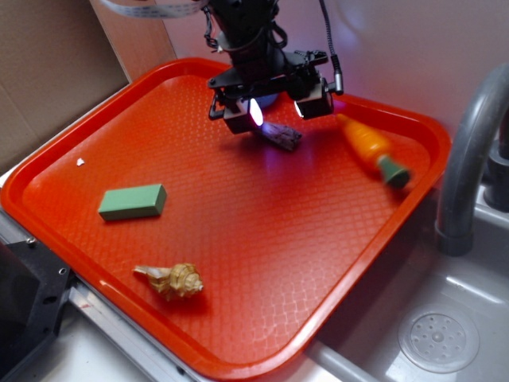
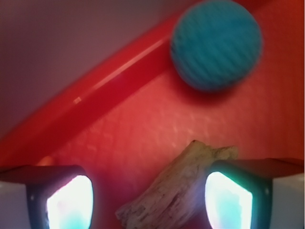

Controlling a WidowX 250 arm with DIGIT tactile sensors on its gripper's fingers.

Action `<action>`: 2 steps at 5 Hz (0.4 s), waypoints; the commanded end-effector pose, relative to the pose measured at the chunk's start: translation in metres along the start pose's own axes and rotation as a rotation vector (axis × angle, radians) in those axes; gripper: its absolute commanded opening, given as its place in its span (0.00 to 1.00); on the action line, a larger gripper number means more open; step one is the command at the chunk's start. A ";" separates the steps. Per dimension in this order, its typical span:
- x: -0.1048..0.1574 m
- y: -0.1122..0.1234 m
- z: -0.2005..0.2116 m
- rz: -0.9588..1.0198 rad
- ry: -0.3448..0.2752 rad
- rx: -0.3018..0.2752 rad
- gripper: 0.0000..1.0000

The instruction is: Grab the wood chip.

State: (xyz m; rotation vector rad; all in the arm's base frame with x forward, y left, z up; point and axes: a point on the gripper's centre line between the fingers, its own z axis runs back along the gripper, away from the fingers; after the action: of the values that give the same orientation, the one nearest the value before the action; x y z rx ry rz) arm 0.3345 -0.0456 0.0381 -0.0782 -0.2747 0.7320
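The red tray takes up most of the scene, and everything here is easiest to place against it. Toward its far edge the black arm hangs down with its claw spread wide, the two lit pads glowing white on either side of the wood chip. The chip lies flat on the tray floor, a small rough grey-brown chunk, slanted between the open fingers; in the wrist view the wood chip sits between the pads with its upper end just beside one of them, though I cannot tell whether it is touching. Neither pad is pressed against it on both sides, so nothing is being pinched. Just beyond the claw, close to the tray's far rim, a blue textured ball rests on the tray floor. Along the tray's right side, near the corner, lies an orange carrot with a green top. Toward the tray's left side a green rectangular block lies flat, and near the tray's front edge sits a tan spiral seashell. Off the tray's right rim a grey faucet curves over a sink.
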 end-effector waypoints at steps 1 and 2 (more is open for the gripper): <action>-0.018 0.026 0.001 0.013 0.075 0.052 1.00; -0.023 0.036 0.017 0.012 0.030 0.049 1.00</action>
State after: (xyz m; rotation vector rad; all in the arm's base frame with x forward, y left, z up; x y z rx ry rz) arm 0.2844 -0.0373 0.0254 -0.0174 -0.1726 0.7403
